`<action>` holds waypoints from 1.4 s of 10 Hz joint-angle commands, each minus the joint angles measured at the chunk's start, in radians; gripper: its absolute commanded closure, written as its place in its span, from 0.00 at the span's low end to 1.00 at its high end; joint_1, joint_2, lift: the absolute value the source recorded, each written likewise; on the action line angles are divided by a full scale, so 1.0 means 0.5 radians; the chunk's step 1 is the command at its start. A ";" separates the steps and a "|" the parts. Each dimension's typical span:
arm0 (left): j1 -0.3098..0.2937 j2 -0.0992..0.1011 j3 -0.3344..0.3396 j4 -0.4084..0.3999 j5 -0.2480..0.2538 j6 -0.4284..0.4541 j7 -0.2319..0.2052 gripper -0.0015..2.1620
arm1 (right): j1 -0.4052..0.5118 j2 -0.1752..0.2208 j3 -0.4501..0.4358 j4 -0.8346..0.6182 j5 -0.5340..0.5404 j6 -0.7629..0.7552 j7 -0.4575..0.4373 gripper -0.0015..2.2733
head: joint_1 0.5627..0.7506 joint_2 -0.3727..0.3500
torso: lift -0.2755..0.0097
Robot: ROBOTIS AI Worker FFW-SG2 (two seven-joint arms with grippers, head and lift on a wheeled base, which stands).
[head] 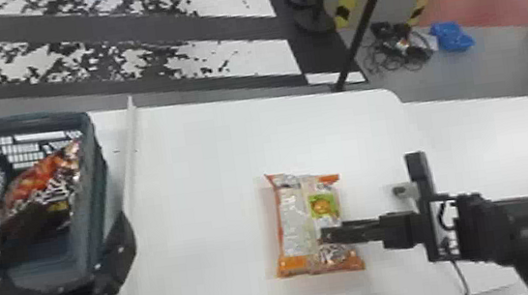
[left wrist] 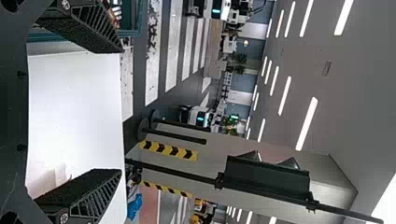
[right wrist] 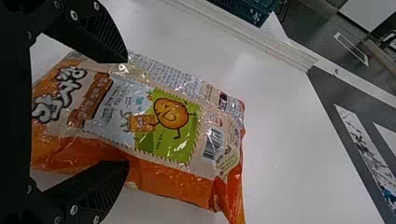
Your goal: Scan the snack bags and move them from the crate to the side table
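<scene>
An orange and white snack bag lies on the white table, with my right gripper over its right part. In the right wrist view, the open right gripper has its fingers apart above the bag, whose printed side with a barcode faces up. At the left stands the crate, holding red and dark snack bags. My left gripper is over the crate's near right part, and in its wrist view the left gripper stands open, nothing between its fingers.
A raised white strip runs along the table just right of the crate. Another white surface adjoins at the right. Beyond the table's far edge are a black pole, cables and a blue bag on the floor.
</scene>
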 commanded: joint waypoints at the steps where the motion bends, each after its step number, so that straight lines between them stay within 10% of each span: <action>1: -0.004 0.000 -0.008 0.006 -0.009 0.000 0.005 0.04 | -0.021 0.004 0.084 0.018 0.088 0.017 -0.028 0.79 | 0.70 0.20 | 0.66; 2: -0.004 0.000 -0.004 0.009 -0.009 0.000 0.008 0.04 | -0.024 0.007 0.105 0.043 0.134 -0.038 -0.049 0.98 | 0.70 0.20 | 0.66; 6: -0.001 0.000 -0.004 0.031 -0.009 -0.012 0.008 0.04 | 0.108 0.004 -0.021 -0.092 0.079 -0.160 -0.120 0.98 | 0.70 0.19 | 0.66; 10: -0.023 0.000 -0.050 0.135 -0.009 -0.123 0.008 0.04 | 0.270 0.010 -0.745 -0.448 -0.427 0.011 -0.147 0.98 | 0.70 0.12 | 0.66; 14: -0.038 0.003 -0.090 0.248 -0.039 -0.239 0.048 0.04 | -0.178 -0.155 -1.042 0.439 -0.434 -0.608 -0.436 0.98 | 0.70 0.03 | 0.66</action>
